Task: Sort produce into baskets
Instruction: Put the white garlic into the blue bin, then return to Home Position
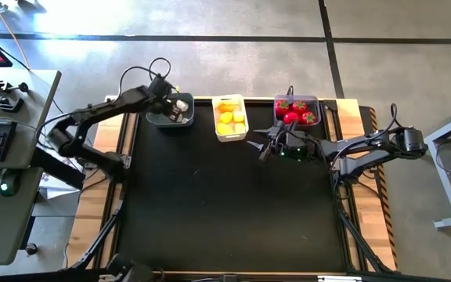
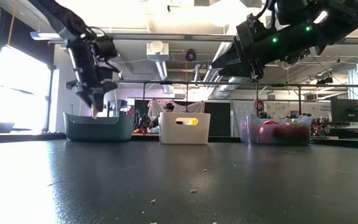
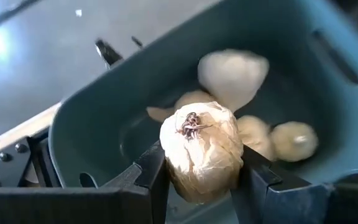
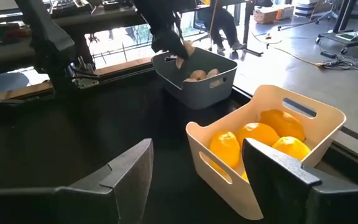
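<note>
Baskets lined along tabletop [image 1: 233, 204] far edge | grey basket [image 1: 165, 119]: garlic pieces [image 3: 232, 71] | white basket [image 1: 229, 117]: lemons [image 4: 260, 134] | third basket [image 1: 297, 110]: red pieces [image 1: 294, 112] | left tool [image 3: 197, 180] clenched on garlic [image 3: 201, 152] over grey basket, grip clear only in left wrist view | right tool [image 4: 194, 165] spread wide, empty, near white basket

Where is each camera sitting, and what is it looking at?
High view: above the table, looking straight down; both arms show, left gripper over the grey basket.
Low view: at table height, looking across at three baskets; both arms hang from above.
Left wrist view: on the left arm, looking into the grey basket; its fingers hold a garlic.
Right wrist view: on the right arm, facing the white basket; own open fingers show below.
Shared: both wrist views show the grey basket.
</note>
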Tool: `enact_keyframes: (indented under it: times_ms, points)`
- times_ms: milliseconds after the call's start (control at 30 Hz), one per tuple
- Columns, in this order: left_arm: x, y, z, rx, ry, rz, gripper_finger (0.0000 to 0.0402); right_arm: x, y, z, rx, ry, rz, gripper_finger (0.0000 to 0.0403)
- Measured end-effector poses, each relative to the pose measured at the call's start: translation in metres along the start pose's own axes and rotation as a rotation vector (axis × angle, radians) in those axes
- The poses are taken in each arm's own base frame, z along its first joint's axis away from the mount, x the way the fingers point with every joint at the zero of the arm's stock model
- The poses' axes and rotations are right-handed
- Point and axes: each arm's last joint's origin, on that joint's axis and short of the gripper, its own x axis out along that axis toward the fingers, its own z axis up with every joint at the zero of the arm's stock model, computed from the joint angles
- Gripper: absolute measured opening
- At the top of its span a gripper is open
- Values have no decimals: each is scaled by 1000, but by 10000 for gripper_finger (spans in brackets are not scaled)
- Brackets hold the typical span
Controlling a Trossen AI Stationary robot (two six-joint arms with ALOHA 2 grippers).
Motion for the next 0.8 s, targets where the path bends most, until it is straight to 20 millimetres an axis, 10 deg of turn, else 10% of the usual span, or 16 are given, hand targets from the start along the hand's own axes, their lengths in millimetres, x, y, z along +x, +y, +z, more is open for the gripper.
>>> enact_keyframes:
  times_ms: [800]
  points:
    - [13,-7,-9,84,102,138,232,0,-1,-1,-69,5,-25,236]
